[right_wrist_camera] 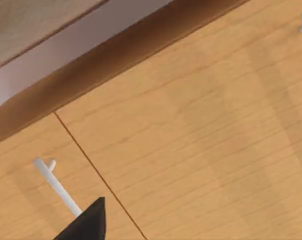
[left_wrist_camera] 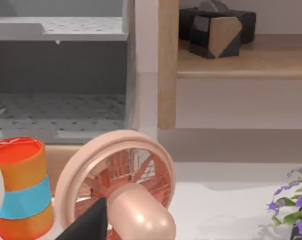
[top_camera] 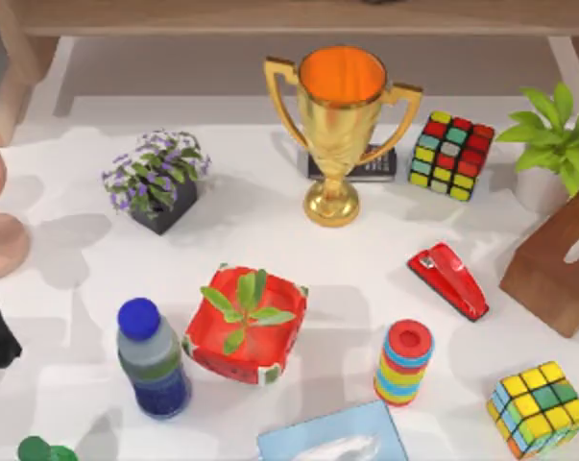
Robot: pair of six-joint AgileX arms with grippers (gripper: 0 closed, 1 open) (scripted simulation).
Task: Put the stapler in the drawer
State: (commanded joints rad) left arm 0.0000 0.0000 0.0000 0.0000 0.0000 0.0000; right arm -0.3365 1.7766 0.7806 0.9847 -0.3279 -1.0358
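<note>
the white table [top_camera: 270,221] carries everything, with a wooden shelf edge along its far side. the gold trophy [top_camera: 340,125] stands tallest near the far middle, a dark flat object just behind its base. at the right edge a brown wooden box [top_camera: 558,269] leans in, with a green potted plant [top_camera: 553,134] beyond it. the red square planter [top_camera: 246,327] with a green sprig sits near the middle front, and the blue-capped bottle [top_camera: 153,360] stands just to its left. a dark pot of purple flowers [top_camera: 159,182] is toward the far left. one rubik's cube [top_camera: 450,154] sits right of the trophy, another [top_camera: 539,408] at the front right corner. the striped stack of coloured rings [top_camera: 404,362] stands between the planter and that front cube. the stapler [top_camera: 449,279], red and glossy, lies flat on the table right of centre, between the ring stack and the wooden box, touching neither, with no gripper near it. the left wrist view looks at a pink fan [left_wrist_camera: 118,185] and an open grey shelf unit; the right wrist view faces a wooden cabinet front with a white handle [right_wrist_camera: 55,185]. i cannot tell how the fingers of either gripper are set.
</note>
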